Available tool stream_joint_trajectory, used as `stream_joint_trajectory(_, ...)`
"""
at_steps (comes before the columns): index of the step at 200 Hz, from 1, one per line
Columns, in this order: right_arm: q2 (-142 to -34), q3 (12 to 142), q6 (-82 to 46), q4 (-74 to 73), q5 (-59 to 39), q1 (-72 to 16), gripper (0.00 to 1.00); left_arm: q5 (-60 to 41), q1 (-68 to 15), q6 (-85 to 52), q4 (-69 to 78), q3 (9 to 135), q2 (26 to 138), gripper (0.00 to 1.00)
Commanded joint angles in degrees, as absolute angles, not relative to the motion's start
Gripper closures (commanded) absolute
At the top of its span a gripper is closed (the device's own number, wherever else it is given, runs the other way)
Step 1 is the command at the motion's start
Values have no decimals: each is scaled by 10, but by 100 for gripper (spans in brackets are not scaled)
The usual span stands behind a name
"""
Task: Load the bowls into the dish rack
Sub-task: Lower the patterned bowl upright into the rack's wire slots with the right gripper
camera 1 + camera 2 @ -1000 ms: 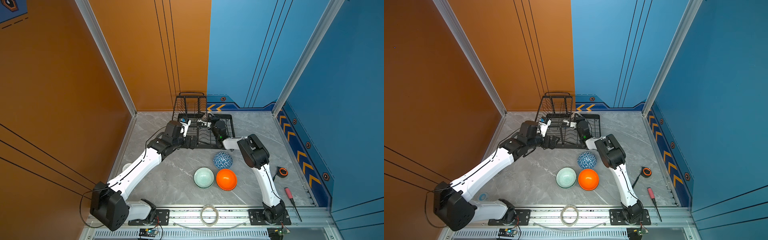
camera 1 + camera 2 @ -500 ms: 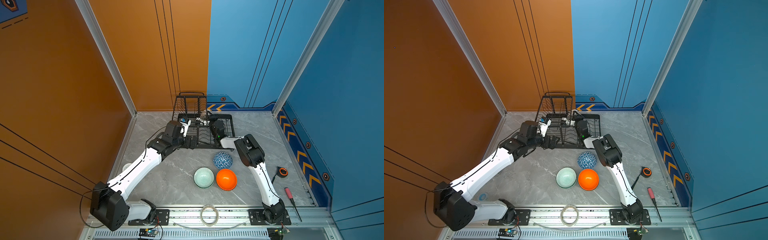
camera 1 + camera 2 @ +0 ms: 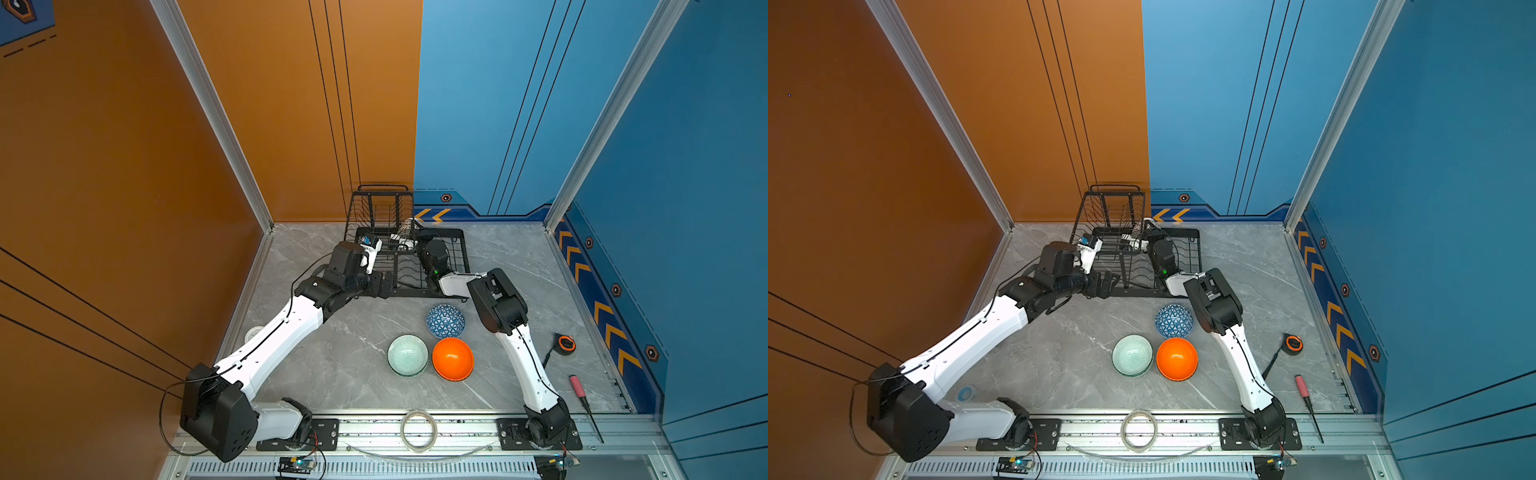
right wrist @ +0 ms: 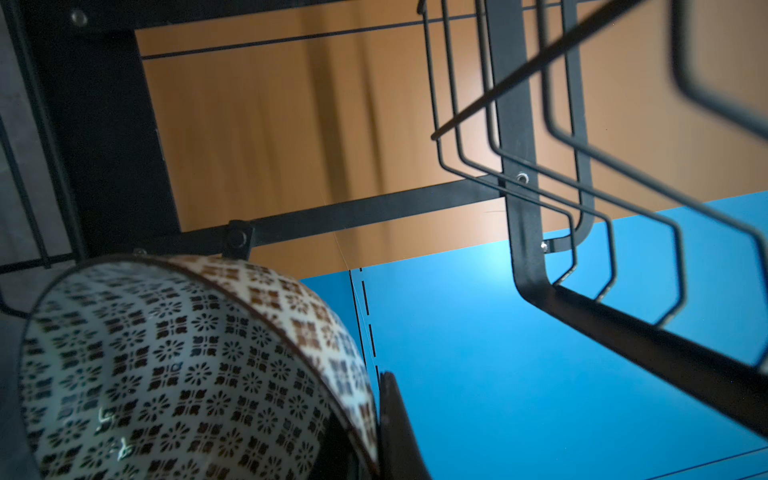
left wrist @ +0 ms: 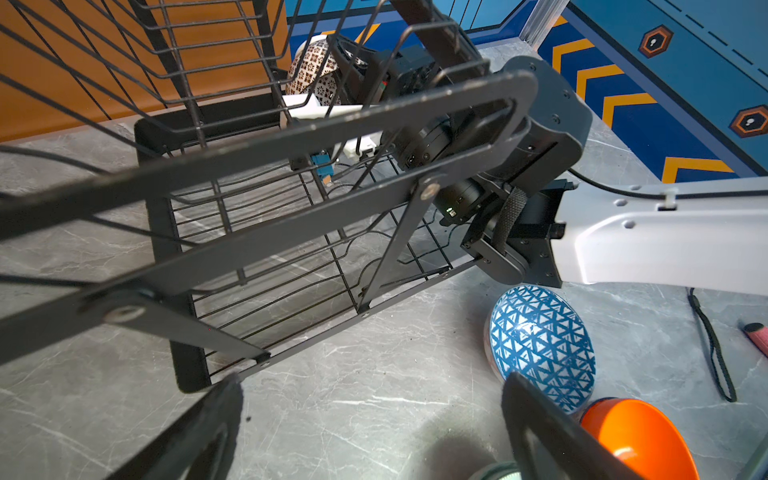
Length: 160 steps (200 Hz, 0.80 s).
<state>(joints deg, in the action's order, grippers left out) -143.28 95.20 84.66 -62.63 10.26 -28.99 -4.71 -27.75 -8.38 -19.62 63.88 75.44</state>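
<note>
Desk: grey marbled top. The rack stands at its far side and three loose bowls lie nearer the front.
Dish rack: black wire, with a flat slotted lower tray and a raised upper basket at the tray's left end in both top views.
Pale mint bowl: mouth up on the desk, touching or just beside the orange bowl, well apart from both pairs of fingers.
Orange bowl: mouth up on the desk, just in front of the blue one.
Blue triangle bowl: dome up on the desk, between the rack's front edge and the orange bowl, just left of the right forearm.
Lattice bowl: white with a dark lattice, tipped on its side at the far end of the lower tray, beside the upper basket. Whether it rests on the wires cannot be told.
Left fingers: spread wide and empty, well above the desk just beside the rack's near left corner.
Right fingers: pressed together on the lattice bowl's rim, one outside the wall and the other hidden inside. The arm reaches over the tray.
</note>
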Motion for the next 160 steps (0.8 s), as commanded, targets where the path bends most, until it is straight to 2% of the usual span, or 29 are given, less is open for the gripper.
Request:
stream_joint_trajectory(1,-1438,949,844,-657,86,-295,100,-42,-276,-79,-208,631,743,2)
stream_joint_trajectory(160,-1427,903,850,-640,90,-297,100,-47,-273,-78,-208,627,737,2)
